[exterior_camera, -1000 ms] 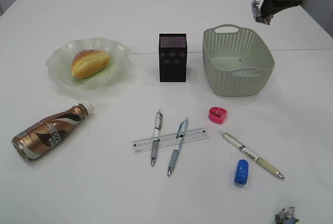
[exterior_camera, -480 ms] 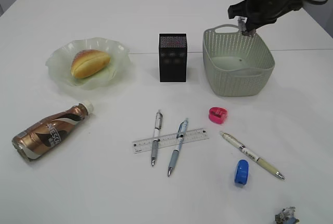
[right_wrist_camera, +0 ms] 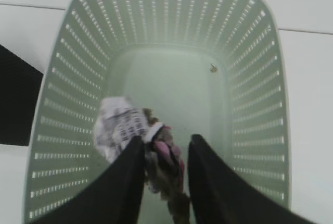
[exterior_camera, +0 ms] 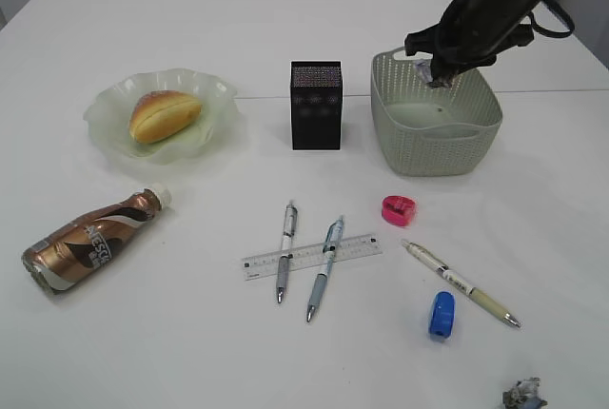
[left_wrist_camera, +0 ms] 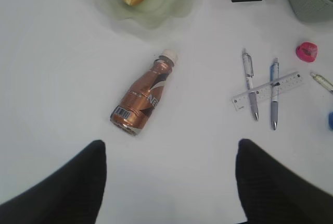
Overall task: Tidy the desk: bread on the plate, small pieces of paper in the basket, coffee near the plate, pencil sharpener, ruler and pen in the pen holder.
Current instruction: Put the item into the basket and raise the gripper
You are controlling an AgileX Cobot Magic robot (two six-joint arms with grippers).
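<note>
Right gripper hung over the basket, crumpled paper between its parting fingers; whether gripped, unclear. Next: drop, then fetch the second scrap.

The large white desk carries a wavy pale green glass plate, a black square mesh pen holder and a sage-green perforated plastic basket. A brown coffee bottle lies on its side. A clear flat ruler lies under two grey pens. Nearby lie a pink sharpener, a blue sharpener, a cream pen and a crumpled paper piece.
</note>
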